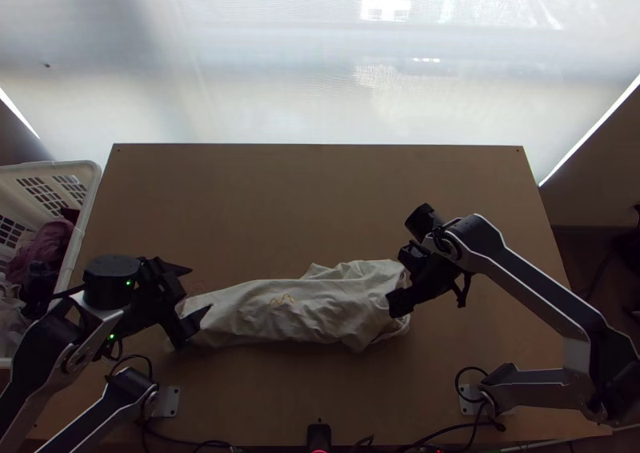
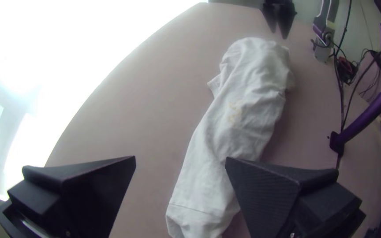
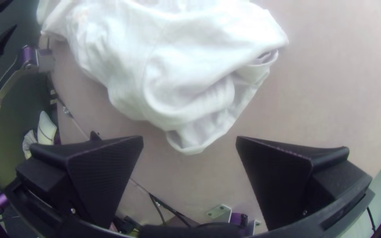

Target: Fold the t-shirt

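Laundry basket [image 1: 90, 205], white, open-topped, with slotted walls: stood just beside the table's left edge. Contents: one mauve cloth [image 1: 50, 243], crumpled, along the right wall; one dark cloth [image 1: 42, 275], bunched, on its near side; whitish cloth [image 1: 10, 313], loosely heaped, toward the near end.

Left gripper [image 1: 200, 289]: at the shirt's left end in the top view; open, its two black fingers [image 2: 95, 189] parted wide in its own wrist view.

T-shirt [image 1: 300, 313], off-white, one: lay on the near half of the table, between the two arms, gathered lengthwise into a long strip. Long axis left to right, roughly along the table's near edge, the right end slightly farther off than the left. The narrow, flatter end pointed left, with a seam line across it in the left wrist view; the broader, bunched end pointed right, with layered folds and a small gap between them in the right wrist view. A small yellow mark [image 1: 282, 299] faced up near the middle of its length. A loose flap rose from the far side, toward the right.

Right gripper [image 1: 428, 302]: at the shirt's right end in the top view; open, fingers set well apart.

Table [image 1: 320, 189], light wood: flat, beneath the shirt.
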You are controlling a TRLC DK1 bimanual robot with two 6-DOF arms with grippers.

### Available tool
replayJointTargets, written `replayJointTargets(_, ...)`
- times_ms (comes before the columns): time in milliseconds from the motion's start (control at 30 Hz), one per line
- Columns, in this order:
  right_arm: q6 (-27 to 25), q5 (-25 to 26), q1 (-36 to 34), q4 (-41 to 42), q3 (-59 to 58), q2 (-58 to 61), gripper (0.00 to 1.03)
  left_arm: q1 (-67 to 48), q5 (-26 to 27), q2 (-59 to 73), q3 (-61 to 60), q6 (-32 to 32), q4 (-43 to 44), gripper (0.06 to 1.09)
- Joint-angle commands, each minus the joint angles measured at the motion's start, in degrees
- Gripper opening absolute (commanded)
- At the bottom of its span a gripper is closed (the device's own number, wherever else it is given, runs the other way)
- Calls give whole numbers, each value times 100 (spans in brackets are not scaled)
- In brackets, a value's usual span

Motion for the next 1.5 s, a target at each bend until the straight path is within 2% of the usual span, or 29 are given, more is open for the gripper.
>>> replayJointTargets(0,39,0,29,-12,330,346,98,135,-4,631,-25,-330,787,104)
replayJointTargets(333,39,0,266,489,356,1050,91,127,-74,1088,-534,-444,1447,104)
replayJointTargets(533,3,0,354,814,321,1217,62,127,-118,1079,-649,-506,1455,104)
replayJointTargets(600,-32,0,416,919,295,1208,45,127,-136,1088,-666,-523,1473,103)
replayJointTargets(733,-120,8,495,1130,242,1129,3,109,-136,1150,-754,-576,1517,103)
replayJointTargets(1000,-111,8,266,928,391,531,3,83,-153,868,-578,-506,1051,103)
replayJointTargets(1233,-137,-9,-296,427,1622,276,3,65,-162,816,-253,-383,805,103)
replayJointTargets(1467,-225,-88,-428,-215,2527,-49,3,-67,-197,833,-69,-383,735,103)
